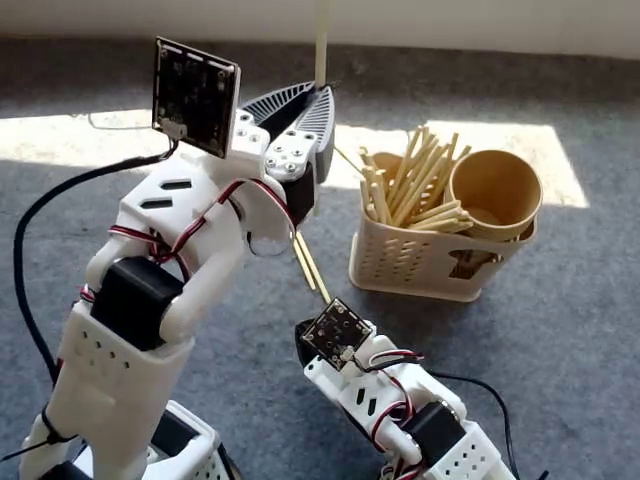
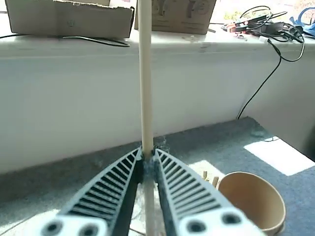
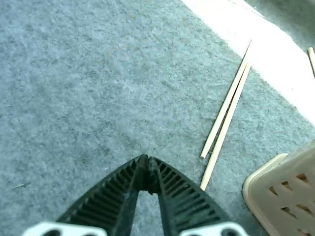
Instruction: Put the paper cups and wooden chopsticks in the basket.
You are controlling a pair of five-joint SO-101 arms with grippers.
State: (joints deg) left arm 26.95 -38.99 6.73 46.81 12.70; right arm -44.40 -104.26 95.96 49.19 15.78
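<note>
My left gripper [image 1: 318,98] is raised left of the basket and shut on one wooden chopstick [image 1: 321,40], which stands upright. From the left wrist, that chopstick [image 2: 145,73] rises straight from the pinched fingertips of the left gripper [image 2: 147,151]. The cream basket [image 1: 420,265] holds several chopsticks [image 1: 410,185] and a brown paper cup [image 1: 495,192]; the cup [image 2: 252,201] is to the right of the left wrist. Two chopsticks [image 1: 310,262] lie on the carpet left of the basket. My right gripper [image 3: 146,161] is shut and empty, low over the carpet beside that pair [image 3: 226,118] and the basket corner [image 3: 285,191].
Grey carpet covers the floor, with a sunlit band [image 1: 70,135] behind the basket. A white ledge [image 2: 74,49] along the back carries cardboard boxes [image 2: 69,17] and cables [image 2: 261,27]. Another stick end [image 3: 311,55] shows in the sunlit patch.
</note>
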